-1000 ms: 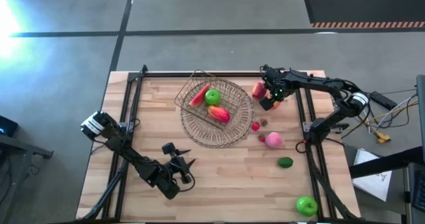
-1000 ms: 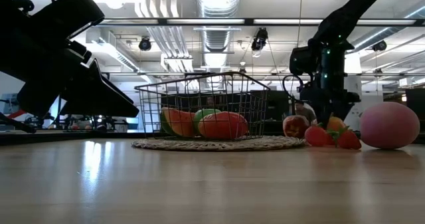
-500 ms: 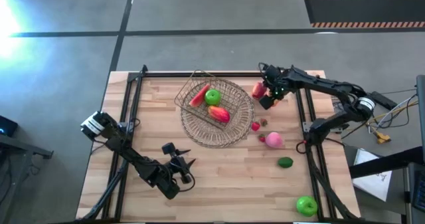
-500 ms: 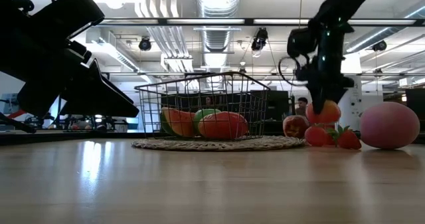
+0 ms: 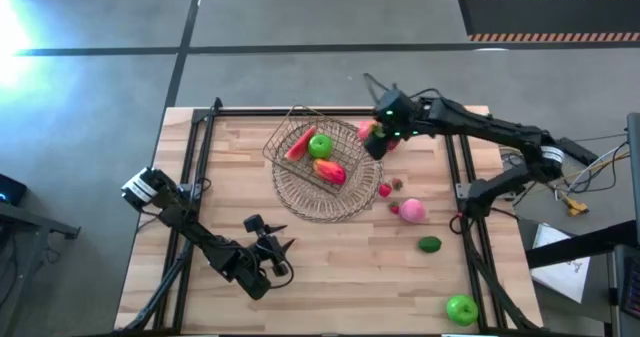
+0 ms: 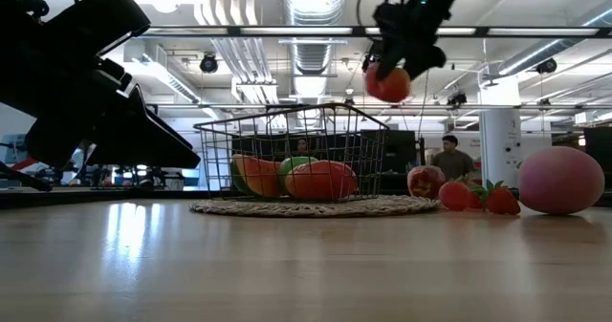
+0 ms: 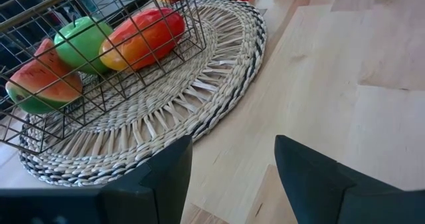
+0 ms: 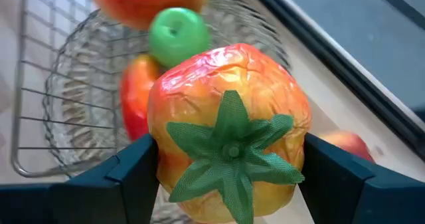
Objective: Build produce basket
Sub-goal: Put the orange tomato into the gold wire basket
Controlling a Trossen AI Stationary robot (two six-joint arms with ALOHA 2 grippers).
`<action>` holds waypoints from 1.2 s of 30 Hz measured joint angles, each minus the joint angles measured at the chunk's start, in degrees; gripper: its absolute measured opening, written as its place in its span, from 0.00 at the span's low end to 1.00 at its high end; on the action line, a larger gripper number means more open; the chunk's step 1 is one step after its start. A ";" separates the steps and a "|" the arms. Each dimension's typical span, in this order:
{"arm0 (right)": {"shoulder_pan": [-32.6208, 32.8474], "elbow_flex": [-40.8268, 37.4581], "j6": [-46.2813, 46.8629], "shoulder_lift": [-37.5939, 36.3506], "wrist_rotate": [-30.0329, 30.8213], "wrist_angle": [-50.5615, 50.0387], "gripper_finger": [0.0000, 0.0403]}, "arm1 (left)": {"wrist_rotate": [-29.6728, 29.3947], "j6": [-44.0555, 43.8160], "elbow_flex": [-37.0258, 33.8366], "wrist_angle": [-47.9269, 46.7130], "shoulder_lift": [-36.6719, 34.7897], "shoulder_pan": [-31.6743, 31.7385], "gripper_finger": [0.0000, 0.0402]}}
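My right gripper (image 5: 376, 140) is shut on an orange-red tomato (image 8: 229, 117) with a green leafy cap. It hangs in the air (image 6: 387, 81) over the far right rim of the wire basket (image 5: 318, 149). The basket stands on a round woven tray (image 5: 330, 202) and holds a watermelon slice (image 5: 298, 143), a green apple (image 5: 320, 145) and a red-orange piece (image 5: 331, 171). A pink fruit (image 5: 412, 211), strawberries (image 5: 385, 189), a dark green piece (image 5: 429, 243) and a second green apple (image 5: 461, 308) lie on the table to the right. My left gripper (image 5: 280, 247) waits open near the table's near edge. My right gripper pinches the tomato between its two fingers (image 8: 136, 177), one on each side of its body (image 8: 166, 137). The leafy cap faces the wrist camera. The fingers come from above, pointing down, and the tomato is lifted clear, hanging just below them (image 6: 387, 83).
A peach-coloured fruit (image 6: 426, 181) lies on the table beside the tray, under the right arm. Dark rails run along the table's left and right sides (image 5: 195, 177). A person (image 6: 451, 160) stands in the room beyond. Bare wood lies left of and in front of the tray.
My right gripper has risen from the table at the far right with the tomato. It has carried the tomato up and toward the table's left, to above the basket's far right rim. The tomato is now lifted clear.
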 joint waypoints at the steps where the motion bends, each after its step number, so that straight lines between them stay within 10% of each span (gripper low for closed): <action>1: 0.67 1.53 -0.94 1.89 -0.42 0.16 0.68 | 0.00 0.00 0.00 0.00 0.00 0.00 0.49; 17: 2.73 23.95 -11.06 30.36 -2.58 -8.48 0.68 | 0.01 -0.04 0.00 0.04 0.00 0.00 0.49; 36: 1.77 24.24 -11.42 38.68 -2.32 -11.21 0.69 | 1.03 -0.07 0.00 0.26 0.00 -0.09 0.49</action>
